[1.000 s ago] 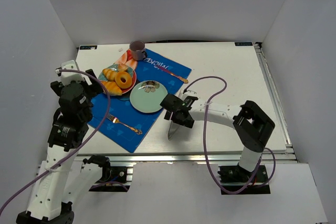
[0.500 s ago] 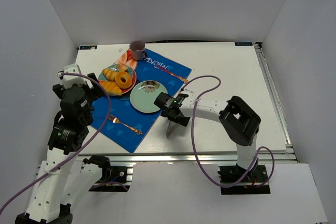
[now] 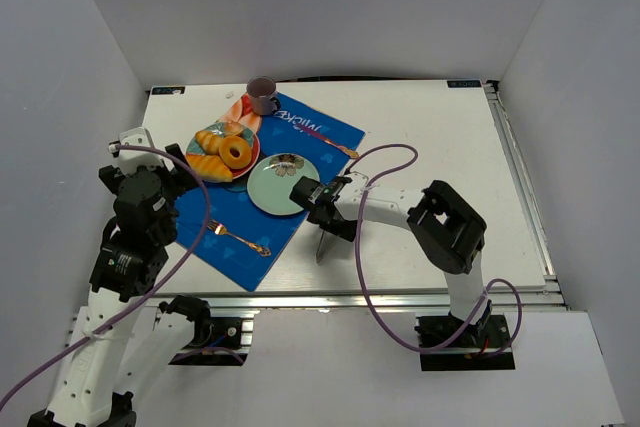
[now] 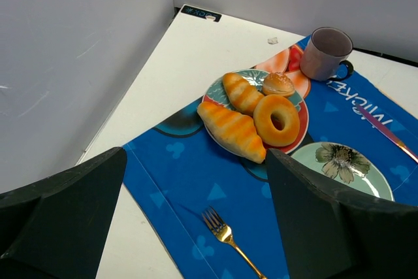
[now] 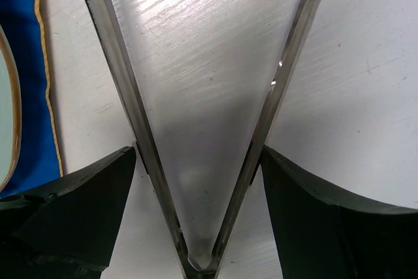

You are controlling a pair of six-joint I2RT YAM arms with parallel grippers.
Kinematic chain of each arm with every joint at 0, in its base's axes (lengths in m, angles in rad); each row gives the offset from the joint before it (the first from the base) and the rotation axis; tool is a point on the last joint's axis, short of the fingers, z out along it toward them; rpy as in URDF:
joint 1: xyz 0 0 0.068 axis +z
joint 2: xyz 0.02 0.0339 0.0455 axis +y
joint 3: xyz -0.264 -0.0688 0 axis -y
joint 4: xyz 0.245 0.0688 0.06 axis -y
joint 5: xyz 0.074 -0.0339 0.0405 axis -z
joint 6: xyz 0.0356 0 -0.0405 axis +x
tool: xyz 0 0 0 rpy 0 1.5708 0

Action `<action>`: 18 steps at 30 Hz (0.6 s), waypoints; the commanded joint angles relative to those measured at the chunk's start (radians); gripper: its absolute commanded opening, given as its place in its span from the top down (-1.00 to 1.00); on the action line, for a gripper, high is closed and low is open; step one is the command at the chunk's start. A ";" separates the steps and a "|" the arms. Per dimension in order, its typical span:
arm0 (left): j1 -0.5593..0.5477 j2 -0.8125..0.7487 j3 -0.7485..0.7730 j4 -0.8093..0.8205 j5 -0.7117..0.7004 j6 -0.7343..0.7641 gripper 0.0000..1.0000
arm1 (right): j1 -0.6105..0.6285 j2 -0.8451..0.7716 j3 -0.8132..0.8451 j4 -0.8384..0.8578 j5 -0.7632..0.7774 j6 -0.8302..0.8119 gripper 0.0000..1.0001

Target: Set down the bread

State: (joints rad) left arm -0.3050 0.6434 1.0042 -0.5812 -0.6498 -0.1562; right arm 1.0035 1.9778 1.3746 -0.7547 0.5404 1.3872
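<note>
- Two ridged pastries lie on the red-rimmed plate (image 4: 230, 76) at the far left of the table (image 3: 440, 137). The bread (image 4: 232, 130) is the longer, nearer one, lying across the plate's near-left rim.
- Beside it on the same plate are the other pastry (image 4: 243, 93), a yellow doughnut (image 4: 261, 119) touching the bread's right end, and a small bun (image 4: 279, 83).
- A mug (image 4: 328, 53) stands just beyond the plate. A green plate (image 4: 366, 184) and a fork (image 4: 228, 240) lie nearer on the blue mat (image 4: 176, 187).
- The left gripper (image 4: 196, 155) hangs above the mat's left edge, near the bread, its fingers spread wide and holding nothing.
- The right gripper (image 5: 196, 155) is low over the metal tongs (image 5: 124, 89), which lie on the table right of the mat. Its fingers are spread wide, one against each tong arm; I cannot tell whether they grip.
</note>
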 commanded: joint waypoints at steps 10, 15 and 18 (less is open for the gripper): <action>-0.011 -0.013 -0.007 -0.019 -0.063 0.001 -0.96 | 0.003 -0.030 -0.066 -0.031 -0.019 0.078 0.12; -0.009 -0.008 -0.007 -0.016 -0.056 0.009 -0.96 | 0.001 -0.112 -0.072 -0.070 0.029 0.038 0.19; -0.011 -0.002 -0.010 -0.008 -0.066 0.021 -0.96 | 0.006 -0.227 -0.077 -0.107 0.076 -0.034 0.18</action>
State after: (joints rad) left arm -0.3119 0.6380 1.0019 -0.5838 -0.6975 -0.1501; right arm 1.0031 1.8854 1.2961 -0.8021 0.5472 1.4017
